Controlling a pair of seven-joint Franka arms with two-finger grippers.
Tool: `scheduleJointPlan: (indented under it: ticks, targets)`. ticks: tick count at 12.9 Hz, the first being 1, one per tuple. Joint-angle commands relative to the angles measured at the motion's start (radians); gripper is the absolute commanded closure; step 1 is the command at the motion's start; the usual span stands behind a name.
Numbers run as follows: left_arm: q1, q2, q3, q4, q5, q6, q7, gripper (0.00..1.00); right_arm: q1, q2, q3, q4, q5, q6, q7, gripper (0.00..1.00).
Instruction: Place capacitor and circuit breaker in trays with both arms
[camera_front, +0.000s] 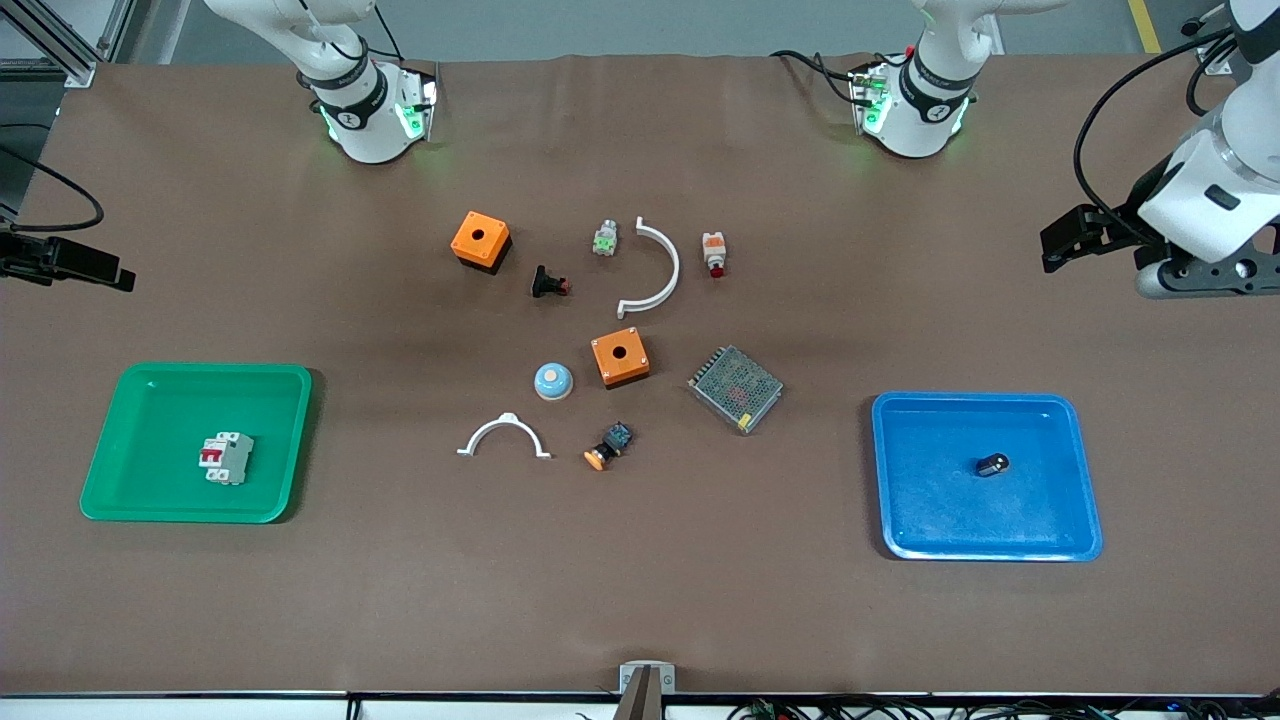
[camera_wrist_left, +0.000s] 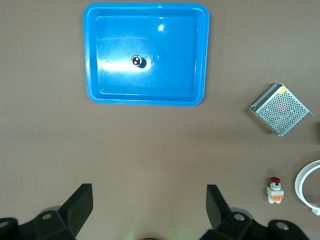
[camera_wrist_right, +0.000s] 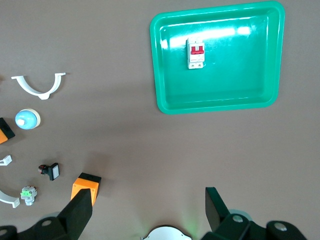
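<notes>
Seemingly finished: capacitor (camera_front: 992, 464) lying in blue tray (camera_front: 1085, 480), circuit breaker (camera_front: 225, 458) in green tray (camera_front: 110, 440), left claw (camera_wrist_left: 149, 205) and right claw (camera_wrist_right: 148, 206) both spread, empty, raised over bare table (camera_front: 640, 590).

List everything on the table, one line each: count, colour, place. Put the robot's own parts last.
circuit breaker: 1, white-grey with red levers, in the green tray.
capacitor: 1, black with silvery end, in the blue tray.
green tray: 1, green, toward the right arm's end.
blue tray: 1, blue, toward the left arm's end.
orange boxes: 2, orange on black bases, mid-table.
white curved brackets: 2, white, mid-table.
mesh-covered metal box: 1, silvery, beside the nearer orange box.
dome: 1, light blue, mid-table.
small button parts: 4, mixed colours, mid-table.
left gripper: 1, dark, open, over bare table.
right gripper: 1, dark, open, over bare table.
</notes>
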Motion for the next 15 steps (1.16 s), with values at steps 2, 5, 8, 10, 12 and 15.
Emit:
scheduleJointPlan:
  ticks: [2,5,8,10,12,15]
  targets:
    - [-0.017,-0.085,0.033,-0.114,-0.034,0.05,0.026,0.0,0.027,-0.112,0.005,-0.105,-0.003,0.012,0.0,0.0]
    - [-0.009,-0.105,0.033,-0.124,-0.05,0.051,0.026,0.0,0.029,-0.148,0.007,-0.139,-0.003,0.013,0.0,0.0]
    - [-0.008,-0.139,0.022,-0.16,-0.063,0.054,0.01,0.0,0.029,-0.187,0.007,-0.162,-0.003,0.016,0.0,0.0]
    - [-0.006,-0.16,0.022,-0.16,-0.054,0.05,0.003,0.0,0.043,-0.206,0.008,-0.173,-0.003,0.016,0.006,0.0]
    - [-0.009,-0.173,0.027,-0.139,-0.046,0.025,-0.008,0.0,0.056,-0.212,0.008,-0.168,-0.003,0.016,0.055,0.0]
    - [-0.006,-0.165,0.035,-0.091,-0.04,-0.019,-0.016,0.0,0.058,-0.227,0.008,-0.162,0.011,0.019,0.058,0.0]
